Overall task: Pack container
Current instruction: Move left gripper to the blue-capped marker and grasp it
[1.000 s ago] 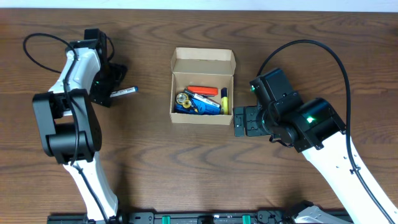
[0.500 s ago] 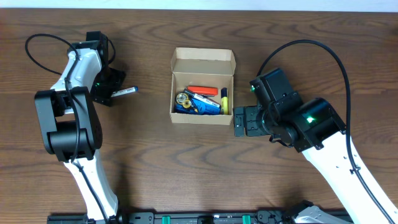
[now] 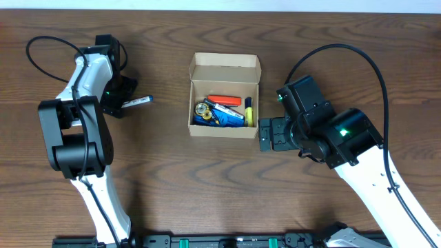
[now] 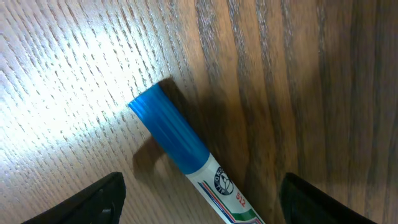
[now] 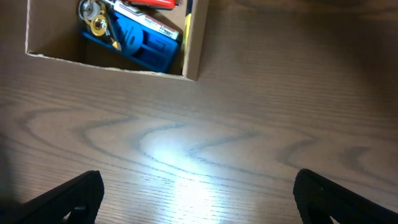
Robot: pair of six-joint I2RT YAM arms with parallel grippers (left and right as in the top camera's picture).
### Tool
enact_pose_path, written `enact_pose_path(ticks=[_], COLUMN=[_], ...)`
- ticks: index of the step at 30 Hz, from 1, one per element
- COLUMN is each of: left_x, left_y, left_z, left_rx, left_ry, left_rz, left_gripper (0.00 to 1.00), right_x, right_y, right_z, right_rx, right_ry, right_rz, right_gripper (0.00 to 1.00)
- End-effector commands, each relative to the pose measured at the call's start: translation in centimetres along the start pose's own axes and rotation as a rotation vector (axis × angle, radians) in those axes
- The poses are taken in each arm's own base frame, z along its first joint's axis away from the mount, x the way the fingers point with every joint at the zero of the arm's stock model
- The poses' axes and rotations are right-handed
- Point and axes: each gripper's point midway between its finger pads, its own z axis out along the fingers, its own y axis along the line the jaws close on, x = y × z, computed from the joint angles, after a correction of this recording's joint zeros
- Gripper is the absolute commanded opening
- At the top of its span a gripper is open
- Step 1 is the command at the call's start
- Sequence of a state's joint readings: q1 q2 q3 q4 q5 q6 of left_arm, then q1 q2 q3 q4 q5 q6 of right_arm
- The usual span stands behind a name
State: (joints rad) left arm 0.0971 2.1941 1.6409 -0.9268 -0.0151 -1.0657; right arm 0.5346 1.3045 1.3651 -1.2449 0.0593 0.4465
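The tan cardboard container (image 3: pixel 224 69) stands open at the table's centre, lid flap folded back. It holds an orange marker, a blue item, a yellow highlighter and a small metal piece. It shows in the right wrist view (image 5: pixel 191 50) too. A white marker with a blue cap (image 4: pixel 174 134) lies on the table to the left (image 3: pixel 140 100). My left gripper (image 4: pixel 199 202) is closing with its jaws on either side of the marker's barrel, not touching it. My right gripper (image 5: pixel 199 193) is open and empty over bare wood just right of the container.
The dark wood table (image 3: pixel 207 179) spreads around the container. My left arm (image 3: pixel 76 131) stands at the left and my right arm (image 3: pixel 344 138) at the right. A black cable (image 3: pixel 344 52) loops over the right arm.
My left arm is still shifting slightly at the marker and its gripper has started to close. The right arm and container have not moved.
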Motion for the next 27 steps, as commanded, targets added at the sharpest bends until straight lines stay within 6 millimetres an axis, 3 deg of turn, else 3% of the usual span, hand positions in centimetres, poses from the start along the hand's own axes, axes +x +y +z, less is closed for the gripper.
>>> enact_pose_path(ticks=[1, 19, 27], left_x=[-0.5, -0.3, 0.1], left_y=[0.6, 0.5, 0.3], left_z=[0.5, 1.8, 1.8], left_rx=[-0.031, -0.014, -0.002], left_ry=[-0.030, -0.037, -0.010], left_rz=[0.011, 0.011, 0.022], left_gripper=[0.80, 0.75, 0.37], right_x=[-0.1, -0.1, -0.1], right_y=[0.1, 0.1, 0.1], right_z=[-0.4, -0.4, -0.4], right_rx=[-0.004, -0.004, -0.004], right_ry=[-0.014, -0.014, -0.014], right_rz=[-0.012, -0.012, -0.012], right_gripper=[0.99, 0.99, 0.99])
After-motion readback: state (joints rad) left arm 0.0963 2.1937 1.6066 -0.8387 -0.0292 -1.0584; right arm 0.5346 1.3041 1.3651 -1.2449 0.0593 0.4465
